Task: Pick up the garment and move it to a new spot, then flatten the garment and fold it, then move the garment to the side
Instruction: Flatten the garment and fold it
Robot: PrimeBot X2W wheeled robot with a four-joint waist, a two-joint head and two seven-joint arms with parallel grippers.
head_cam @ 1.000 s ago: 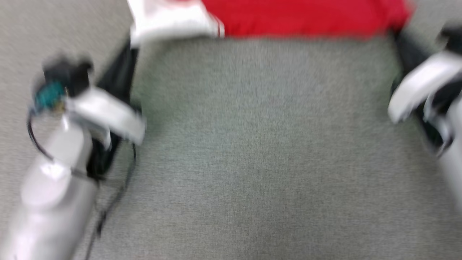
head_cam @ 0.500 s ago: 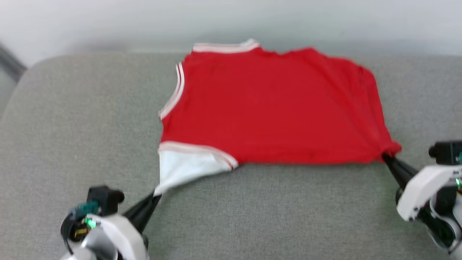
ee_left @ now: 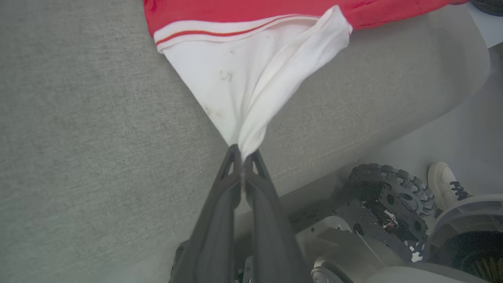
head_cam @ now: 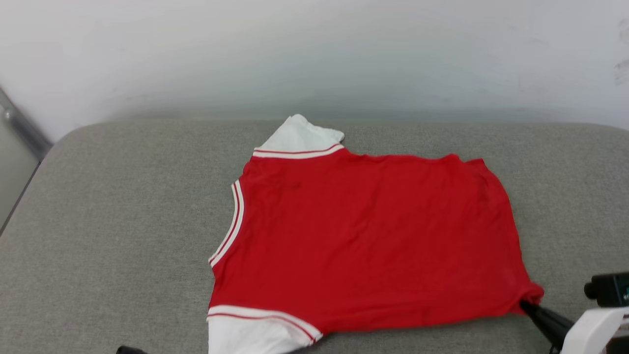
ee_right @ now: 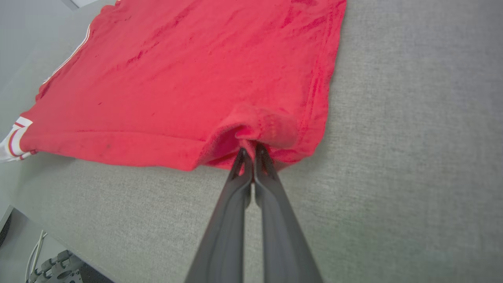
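The garment (head_cam: 363,241), a red jersey with white sleeves and red-and-white trim, lies spread plain side up on the grey cushioned surface (head_cam: 123,221). One white sleeve points to the far edge, the other to the near edge. My left gripper (ee_left: 243,155) is shut on the tip of the near white sleeve (ee_left: 251,78), which is pulled into a taut point. My right gripper (ee_right: 250,149) is shut on the bunched near right hem corner of the garment (ee_right: 204,74); it shows at the lower right of the head view, right gripper (head_cam: 527,306).
A pale wall (head_cam: 314,54) rises behind the surface. The surface's near edge drops to the floor, where my wheeled base (ee_left: 385,200) stands and a person's white shoe (ee_left: 444,184) shows. Bare cushion lies left and right of the garment.
The head camera has tilted up, so most of the garment and the wall now show and my left arm has dropped below the picture. Both grips have stayed as they were.
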